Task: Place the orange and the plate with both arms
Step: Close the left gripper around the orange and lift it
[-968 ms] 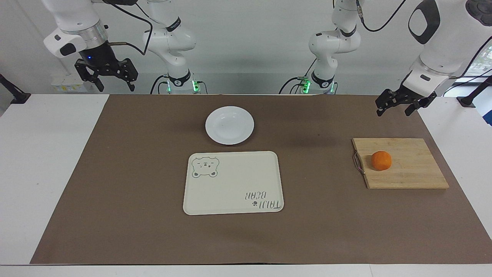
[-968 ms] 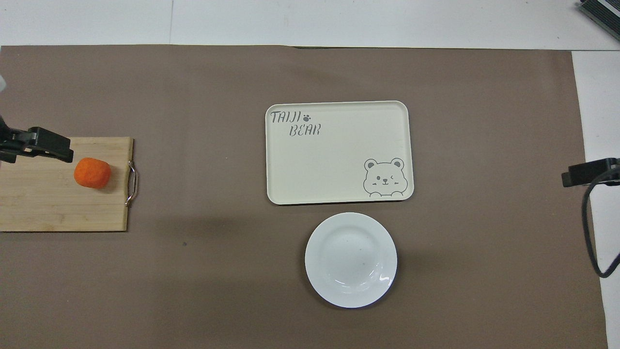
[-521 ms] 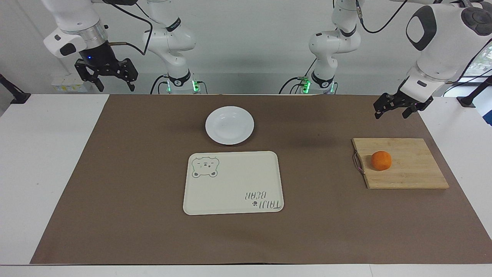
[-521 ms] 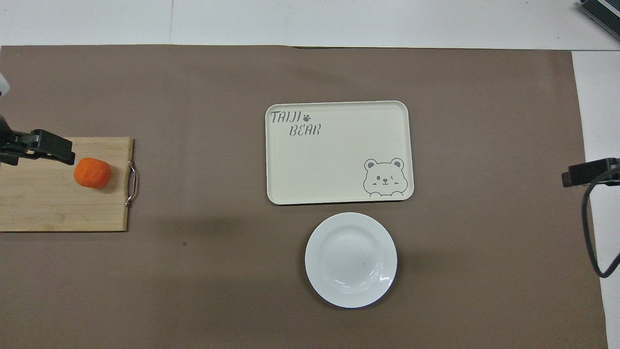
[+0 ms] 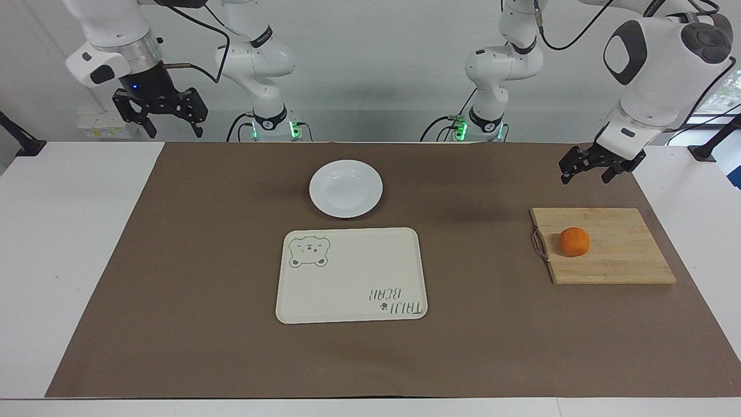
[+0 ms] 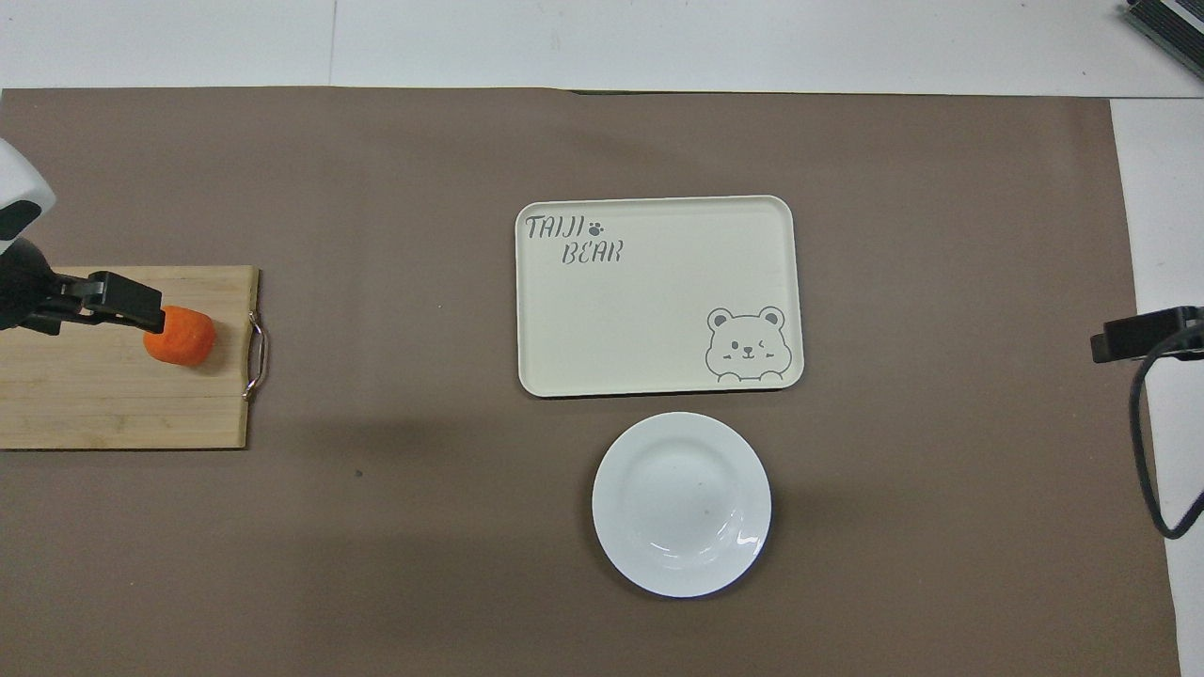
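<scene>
The orange [image 5: 574, 241] [image 6: 186, 338] lies on a wooden cutting board [image 5: 622, 255] [image 6: 94, 404] at the left arm's end of the table. Above the board hangs my left gripper [image 5: 583, 176] [image 6: 127, 306], open and empty, well clear of the fruit. In the overhead view its tip overlaps the orange's edge. The white plate [image 5: 345, 189] [image 6: 681, 504] rests on the brown mat near the middle, closer to the robots than the tray. My right gripper [image 5: 173, 131] [image 6: 1138, 334] waits open, high over the right arm's end of the table.
A cream tray [image 5: 351, 289] [image 6: 658, 320] with a bear drawing and lettering lies mid-table, just farther from the robots than the plate. The board has a metal handle [image 5: 539, 244] on its side toward the tray. The green-lit bases of my two arms stand at the back.
The left arm has swung its gripper a little toward the table's middle, now overlapping the orange from above. The right arm, plate, tray and orange have not moved.
</scene>
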{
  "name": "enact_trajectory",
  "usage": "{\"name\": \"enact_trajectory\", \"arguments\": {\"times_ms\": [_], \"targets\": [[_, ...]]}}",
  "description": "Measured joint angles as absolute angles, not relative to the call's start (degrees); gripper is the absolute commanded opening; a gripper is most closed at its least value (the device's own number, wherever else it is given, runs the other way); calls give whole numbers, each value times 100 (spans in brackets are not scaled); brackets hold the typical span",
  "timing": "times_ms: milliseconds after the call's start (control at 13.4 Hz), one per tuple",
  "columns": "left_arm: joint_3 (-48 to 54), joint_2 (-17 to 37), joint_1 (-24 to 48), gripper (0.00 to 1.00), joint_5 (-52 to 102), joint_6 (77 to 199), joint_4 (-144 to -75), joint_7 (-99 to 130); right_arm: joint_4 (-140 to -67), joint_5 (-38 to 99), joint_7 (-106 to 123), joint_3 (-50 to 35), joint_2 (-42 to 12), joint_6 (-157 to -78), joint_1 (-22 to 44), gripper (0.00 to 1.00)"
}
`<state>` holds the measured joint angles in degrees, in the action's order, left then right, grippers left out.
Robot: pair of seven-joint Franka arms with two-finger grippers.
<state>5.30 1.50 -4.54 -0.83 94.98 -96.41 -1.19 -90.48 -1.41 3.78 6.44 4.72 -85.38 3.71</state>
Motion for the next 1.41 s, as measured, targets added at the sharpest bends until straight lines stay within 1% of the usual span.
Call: {"name": "enact_trajectory", "arguments": {"times_ms": [521, 670, 1043, 1415], "targets": [[494, 193, -837, 100, -83, 10053, -10014, -580, -9048, -141, 378, 644, 472, -8538, 371, 100], [488, 291, -982, 100, -83, 10188, -10100, -752, -9048, -141, 378, 644, 472, -8538, 371, 100], [503, 498, -1008, 100, -83, 10792, -10425, -808, -9048, -141, 378, 644, 472, -8538, 371, 100], [488, 1067, -1180, 100, -83, 11451, -10550, -1204, -9048, -141, 378, 644, 472, -8538, 371, 100]]}}
